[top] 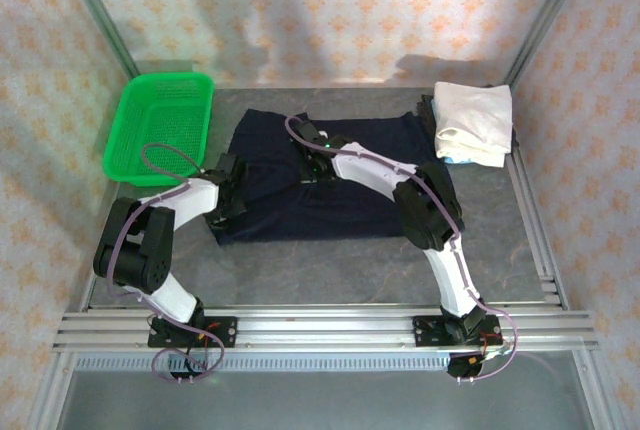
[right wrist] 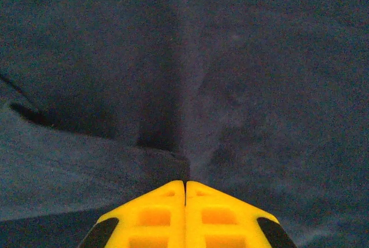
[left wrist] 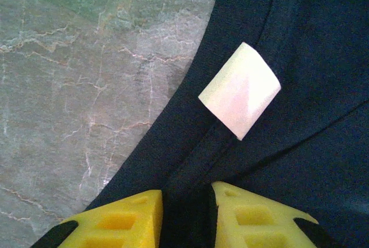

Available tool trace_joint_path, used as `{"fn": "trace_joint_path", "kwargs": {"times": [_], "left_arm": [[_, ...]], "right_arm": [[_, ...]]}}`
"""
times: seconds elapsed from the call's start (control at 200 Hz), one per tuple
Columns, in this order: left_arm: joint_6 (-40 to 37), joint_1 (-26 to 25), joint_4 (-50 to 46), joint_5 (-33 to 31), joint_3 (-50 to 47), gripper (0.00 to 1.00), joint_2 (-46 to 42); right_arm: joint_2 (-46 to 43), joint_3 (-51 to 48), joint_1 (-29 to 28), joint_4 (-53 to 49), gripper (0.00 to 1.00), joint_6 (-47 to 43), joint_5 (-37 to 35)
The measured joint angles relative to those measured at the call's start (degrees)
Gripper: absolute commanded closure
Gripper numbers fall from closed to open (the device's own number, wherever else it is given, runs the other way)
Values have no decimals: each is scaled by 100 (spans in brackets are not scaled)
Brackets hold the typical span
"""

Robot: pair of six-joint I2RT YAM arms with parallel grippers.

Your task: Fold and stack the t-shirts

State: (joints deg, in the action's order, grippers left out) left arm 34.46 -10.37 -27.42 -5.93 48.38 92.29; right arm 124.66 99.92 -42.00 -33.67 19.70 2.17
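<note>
Top external, basket (top: 160, 122), left gripper (left wrist: 185, 195) pinching navy t-shirt (left wrist: 323, 40), right gripper (right wrist: 184, 184) closed, perhaps likewise

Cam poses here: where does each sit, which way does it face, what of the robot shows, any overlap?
Top external: above and behind the bases, looking down at the table, left arm, right arm, navy t-shirt, white t-shirt, green basket.
Left wrist: on the left arm, facing down past the left hand at the collar, white label, bare table.
Right wrist: on the right arm, close over navy cloth; right hand shut on a crease.
Shared: all three see the navy t-shirt.
</note>
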Motion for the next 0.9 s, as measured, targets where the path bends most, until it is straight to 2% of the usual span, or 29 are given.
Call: {"fn": "trace_joint_path", "kwargs": {"times": [0.035,0.105,0.13,0.2,0.295,0.335,0.51,0.701,0.776,0.901], "left_arm": [[0,0,7,-2,-11,73,-4],[2,0,13,0,-37,71,-35],[2,0,15,0,-57,70,-59],[7,4,-17,13,-138,65,-157],[-13,7,-138,103,-199,46,-348],[20,26,-197,146,-199,42,-457],[-52,-59,-448,254,-7,39,-1014],[9,-839,-326,481,328,42,-988],[129,-1064,-63,706,94,42,-960],[396,-1102,181,879,-739,44,-977]], "right_arm": [[44,-2,31,31,99,20,22],[127,-31,85,44,76,63,83],[151,-46,103,39,73,76,98],[162,-125,162,7,73,103,103],[52,-356,232,17,73,111,70],[-103,-608,247,39,73,111,52],[-1386,-2031,254,48,73,153,-216],[-2481,-3534,323,343,75,501,-533],[-2643,-4105,404,385,76,673,-592],[-2962,-4758,483,516,76,951,-721]]}}
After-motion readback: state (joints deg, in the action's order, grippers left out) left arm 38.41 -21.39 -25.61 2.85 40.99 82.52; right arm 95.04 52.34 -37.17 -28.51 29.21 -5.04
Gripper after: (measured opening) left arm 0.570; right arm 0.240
